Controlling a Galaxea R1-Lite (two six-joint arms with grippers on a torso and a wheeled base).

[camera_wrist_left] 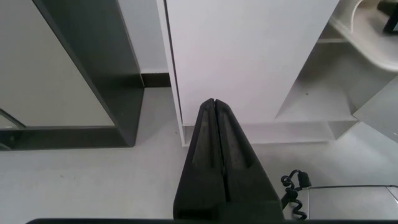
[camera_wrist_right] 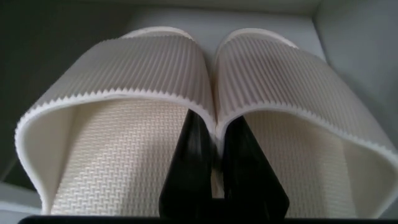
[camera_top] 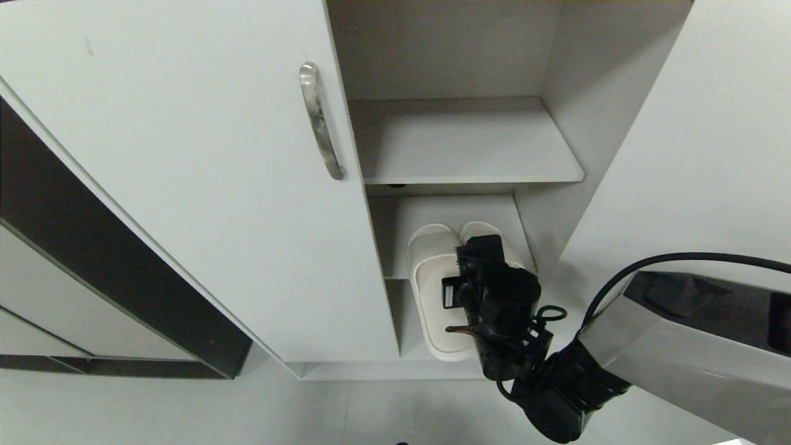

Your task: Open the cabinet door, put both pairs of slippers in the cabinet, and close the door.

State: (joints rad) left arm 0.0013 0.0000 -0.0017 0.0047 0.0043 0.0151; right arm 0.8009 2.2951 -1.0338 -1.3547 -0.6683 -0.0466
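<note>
A pair of white ribbed slippers (camera_top: 432, 290) lies side by side on the lower shelf (camera_top: 457, 210) of the cabinet, heels jutting over its front edge. My right gripper (camera_top: 477, 256) sits over the pair, shut on the slippers' two inner strap edges (camera_wrist_right: 214, 127), with one black finger (camera_wrist_right: 186, 162) inside each slipper. The cabinet's right door (camera_top: 698, 154) stands open and the left door (camera_top: 185, 185), with its metal handle (camera_top: 319, 120), is closed. My left gripper (camera_wrist_left: 214, 109) hangs low over the floor before the closed door (camera_wrist_left: 249, 56), shut and holding nothing.
An upper shelf (camera_top: 469, 148) above the slippers is bare. A dark panel (camera_top: 93, 247) of neighbouring furniture runs along the left of the cabinet. Pale floor (camera_top: 185, 408) lies in front. The open right door stands close beside my right arm.
</note>
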